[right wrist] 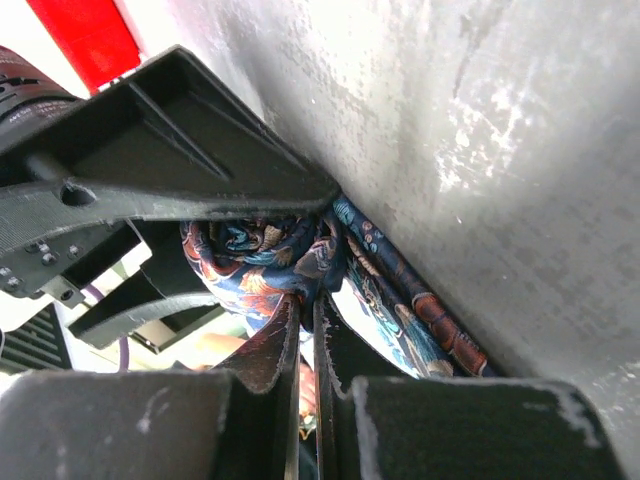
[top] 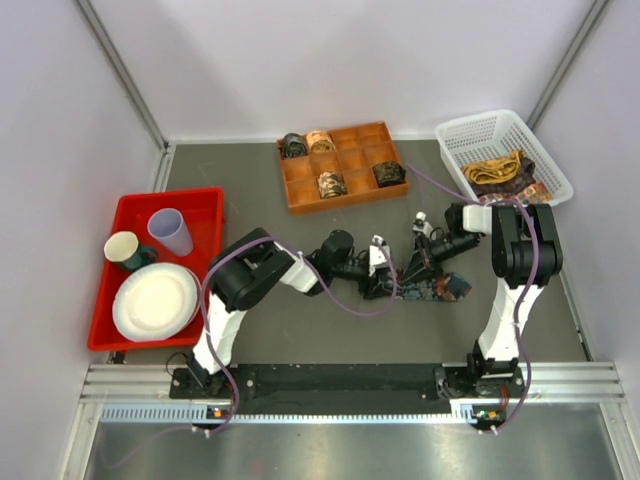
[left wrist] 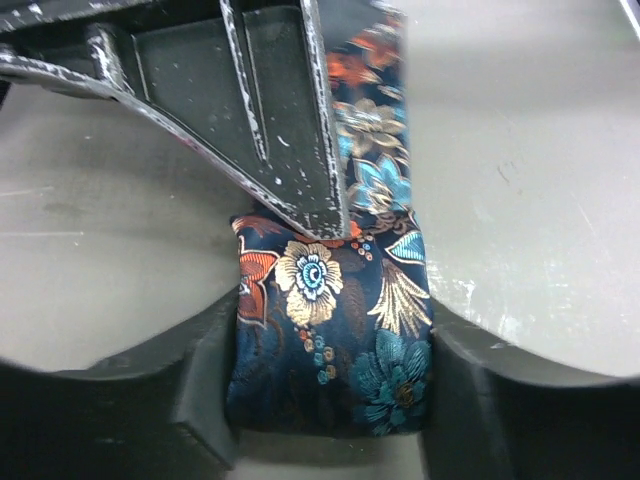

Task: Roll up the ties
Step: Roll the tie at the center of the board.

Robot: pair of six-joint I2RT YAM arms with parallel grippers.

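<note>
Floral tie (left wrist: 320,300) lies clamped by left claw (left wrist: 332,395) and right claw (right wrist: 312,305).

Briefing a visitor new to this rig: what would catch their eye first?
The floral tie, coiled mid-table between the fingers of the left gripper while the right gripper pinches it. Next, the orange tray at the back holding four rolled ties, and the white basket of loose ties back right.

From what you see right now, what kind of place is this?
Probably a robot test cell: plain white partition walls enclose a grey table, two arms are bolted to a rail at its near edge, and rolled ties sit in an orange divided tray.
</note>
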